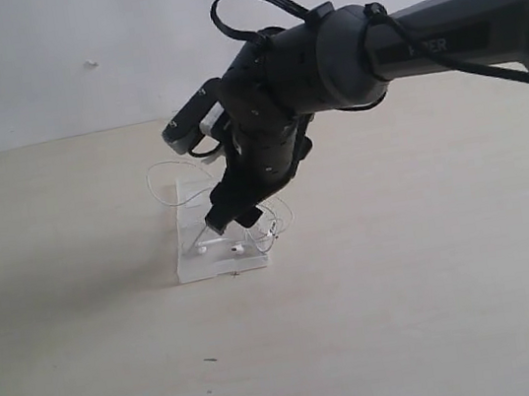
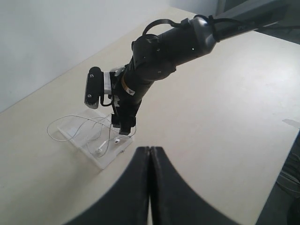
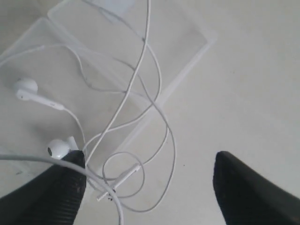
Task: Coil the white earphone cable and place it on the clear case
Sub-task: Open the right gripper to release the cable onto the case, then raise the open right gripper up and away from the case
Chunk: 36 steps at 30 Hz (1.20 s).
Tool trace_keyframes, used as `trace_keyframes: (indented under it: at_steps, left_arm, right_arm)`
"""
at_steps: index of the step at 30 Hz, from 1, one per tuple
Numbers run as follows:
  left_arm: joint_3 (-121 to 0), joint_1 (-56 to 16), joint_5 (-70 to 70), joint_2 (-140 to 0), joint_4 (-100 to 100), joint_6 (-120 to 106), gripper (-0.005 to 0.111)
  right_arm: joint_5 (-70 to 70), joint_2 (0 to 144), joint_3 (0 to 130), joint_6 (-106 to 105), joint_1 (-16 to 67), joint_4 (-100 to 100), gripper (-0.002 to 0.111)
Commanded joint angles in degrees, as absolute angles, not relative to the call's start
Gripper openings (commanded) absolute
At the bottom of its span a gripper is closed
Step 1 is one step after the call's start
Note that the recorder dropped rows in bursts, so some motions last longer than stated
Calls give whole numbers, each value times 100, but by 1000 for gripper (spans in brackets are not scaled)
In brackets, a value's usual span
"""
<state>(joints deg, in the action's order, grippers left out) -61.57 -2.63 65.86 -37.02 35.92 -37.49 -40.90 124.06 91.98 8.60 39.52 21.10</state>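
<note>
The clear case (image 1: 193, 264) lies flat on the table, and the white earphone cable (image 1: 155, 180) sprawls over it in loose loops. My right gripper (image 1: 231, 220) hangs open just above the case's near end. In the right wrist view the cable (image 3: 140, 70) crosses the case (image 3: 187, 42). Both earbuds (image 3: 26, 86) rest on the plastic, and the plug (image 3: 119, 180) lies inside a small loop between the open fingers (image 3: 61, 187). One strand runs across that finger. My left gripper (image 2: 150, 154) is shut and empty, well back from the case (image 2: 70, 129).
The right arm (image 1: 439, 32) reaches in from the right above the pale table (image 1: 412, 315). A wall (image 1: 45, 61) backs the table. One cable loop (image 2: 56, 129) hangs past the case's far edge.
</note>
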Motion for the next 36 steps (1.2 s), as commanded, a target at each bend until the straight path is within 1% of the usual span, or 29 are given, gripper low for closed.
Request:
trace_keyframes:
  at_steps: [1, 6, 12, 20, 28, 33, 36]
  left_arm:
    - [-6130, -297, 6564, -3666, 3613, -3737, 0]
    - [-6130, -297, 6534, -3666, 3613, -3737, 0]
    - [-6130, -297, 6432, -3666, 3637, -3737, 0]
    - [-6130, -297, 6455, -3666, 3636, -3737, 0]
    - [-6130, -297, 6455, -3666, 3664, -3737, 0]
    - [-6130, -297, 6455, -3666, 3664, -3737, 0]
    - [-6130, -297, 6455, -3666, 3664, -3737, 0]
  right_arm:
    - [-4214, 12400, 9236, 802, 3932, 2155, 72]
    - [-4331, 12209, 9236, 765, 3932, 2550, 72]
    - [-4062, 12402, 9259, 647, 3932, 2054, 72]
    - [-4411, 12435, 9259, 108, 3932, 2024, 72]
    - [-4958, 12398, 9860, -816, 3932, 1531, 72]
    - [-5744, 12588, 10217, -1447, 3932, 1149, 72]
    - [-5946, 12682, 10347, -1682, 3932, 1037, 72]
